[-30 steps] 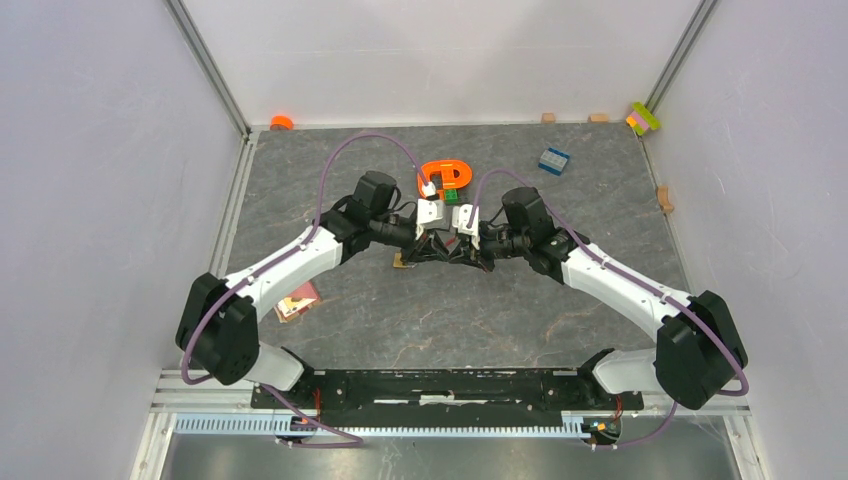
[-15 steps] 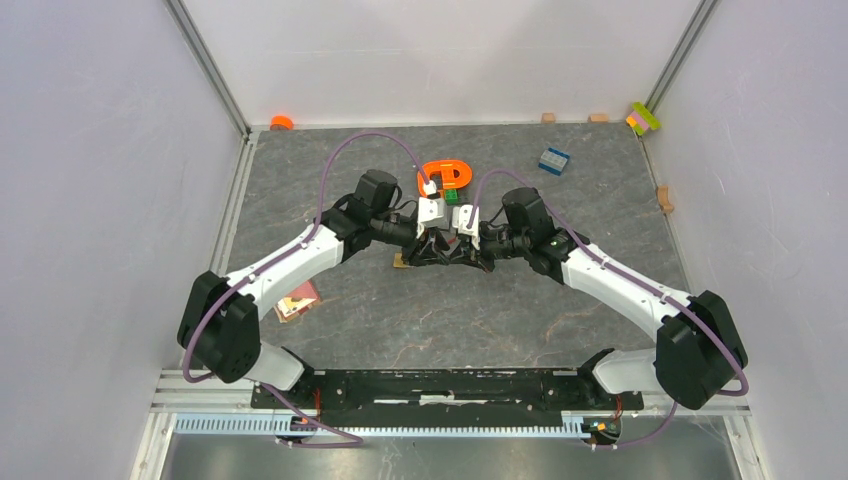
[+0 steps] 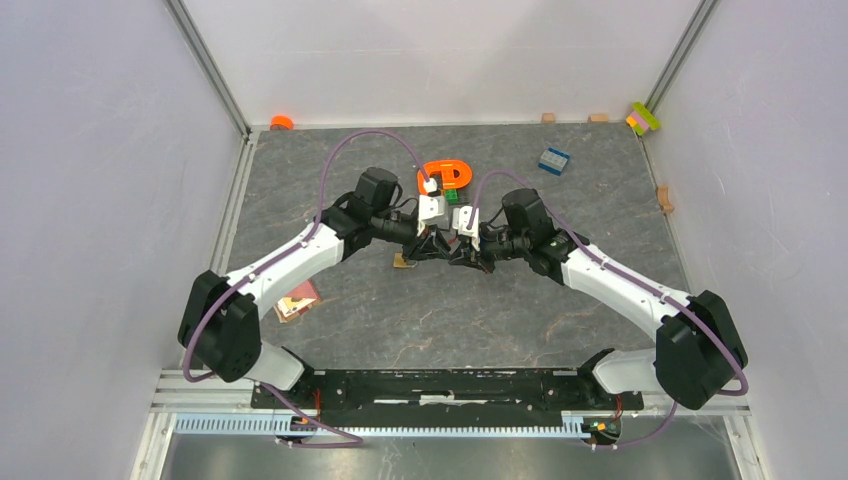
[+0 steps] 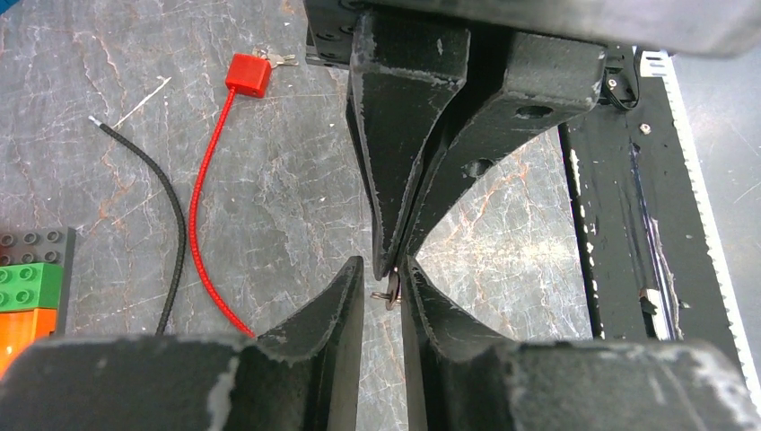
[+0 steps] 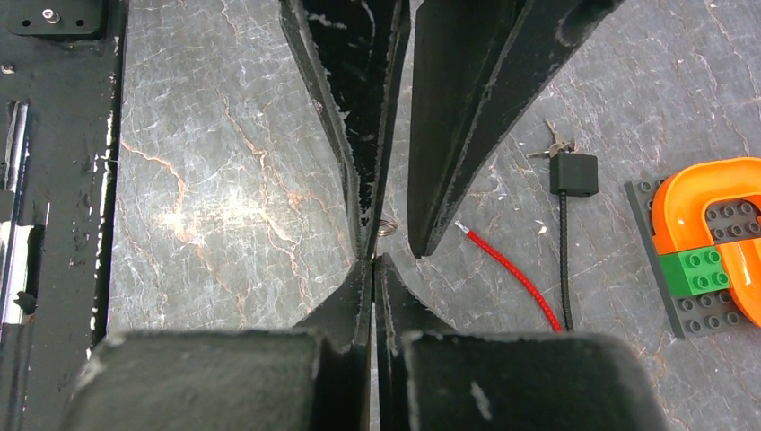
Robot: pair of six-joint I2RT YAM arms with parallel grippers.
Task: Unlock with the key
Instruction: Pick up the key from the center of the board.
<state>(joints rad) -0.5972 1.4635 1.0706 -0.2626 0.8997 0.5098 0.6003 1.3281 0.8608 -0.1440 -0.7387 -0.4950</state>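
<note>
Narrowed from half a second ago, the left gripper [image 4: 383, 266] now has its jaws a little apart, straddling the tip of the right gripper [image 5: 373, 261]. The right gripper's fingers are pressed together. A small metal key [image 4: 390, 294] sits at their very tip and seems pinched there, though the piece is too small to tell blade from ring. It lies in the gap between the left fingers; contact with them cannot be judged. A red cable lock [image 4: 247, 74] and a black cable lock [image 5: 573, 172] lie on the table [image 4: 296, 180], well apart from both grippers, each with further keys at its body.
</note>
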